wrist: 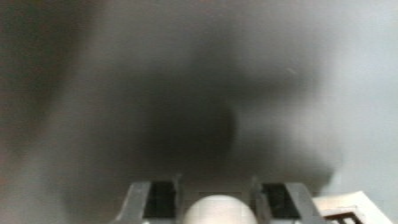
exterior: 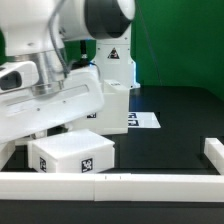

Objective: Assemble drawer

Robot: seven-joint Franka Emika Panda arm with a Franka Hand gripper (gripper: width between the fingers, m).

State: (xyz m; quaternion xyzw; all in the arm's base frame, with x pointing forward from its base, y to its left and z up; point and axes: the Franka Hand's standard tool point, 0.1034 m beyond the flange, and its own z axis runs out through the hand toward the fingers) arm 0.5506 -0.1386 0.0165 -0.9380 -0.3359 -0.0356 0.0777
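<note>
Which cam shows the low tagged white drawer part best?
Exterior view: the drawer part shows clearly, with its tagged faces in focus. Wrist view: dark blur, just the gripper, something white between its fingers and part of a tag.

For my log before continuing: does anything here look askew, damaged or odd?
No damage shows. The white box lies turned at an angle to the front rail. The wrist view is blurred; a pale round thing sits between the fingers of the gripper.

Two dark fingers (wrist: 160, 200) stand apart with a pale rounded white piece (wrist: 221, 211) between them; whether they touch it I cannot tell. Ahead of them all is grey-black blur. Just outside one finger shows a scrap of black-and-white tag (wrist: 384, 217).
</note>
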